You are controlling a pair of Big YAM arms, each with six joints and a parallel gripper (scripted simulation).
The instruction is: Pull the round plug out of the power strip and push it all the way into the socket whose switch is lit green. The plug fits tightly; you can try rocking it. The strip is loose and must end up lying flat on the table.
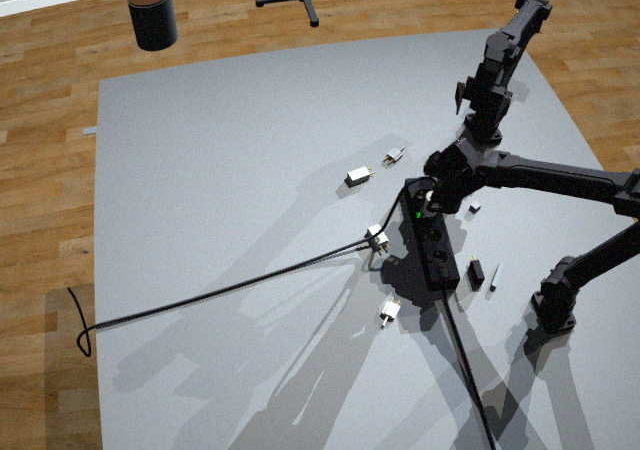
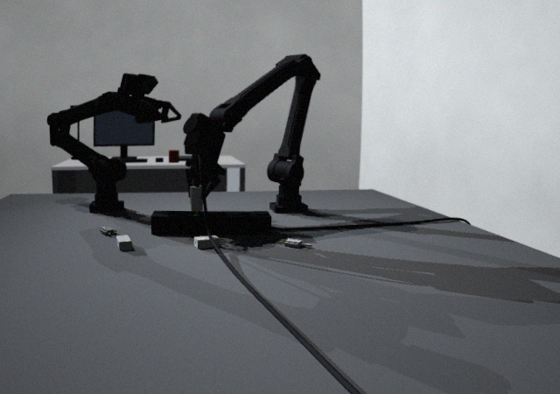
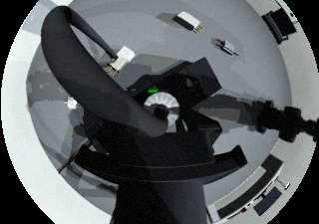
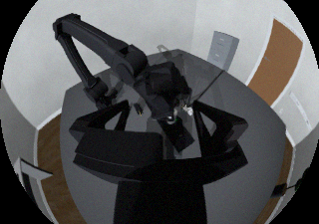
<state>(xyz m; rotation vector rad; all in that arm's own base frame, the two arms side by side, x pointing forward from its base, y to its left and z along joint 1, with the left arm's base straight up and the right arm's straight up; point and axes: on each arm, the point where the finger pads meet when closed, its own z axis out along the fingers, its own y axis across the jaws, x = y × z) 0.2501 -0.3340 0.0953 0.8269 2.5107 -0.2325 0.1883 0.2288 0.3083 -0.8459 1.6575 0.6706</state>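
The black power strip [image 1: 443, 275] [image 2: 239, 223] [image 3: 207, 79] [image 4: 179, 138] lies flat on the table. Its green-lit switch [image 1: 418, 214] [image 2: 195, 214] [image 3: 153, 89] glows near one end. The round, pale plug [image 1: 428, 203] [image 2: 195, 198] [image 3: 153, 103] stands upright beside that switch, its lower end at the strip's top face. Its prongs are hidden, so I cannot tell how deep it sits. My left gripper [image 2: 199, 187] is shut on the plug from above. My right gripper is open and empty, raised well away from the strip.
White adapters [image 1: 358, 176] [image 1: 377, 237] [image 1: 390, 309] and a small plug [image 1: 393, 155] lie on one side of the strip. A black adapter [image 1: 476, 273], a pale stick [image 1: 496, 277] and a small cube [image 1: 475, 207] lie on the other. The plug's cable [image 1: 258, 277] [image 2: 289, 321] crosses the table.
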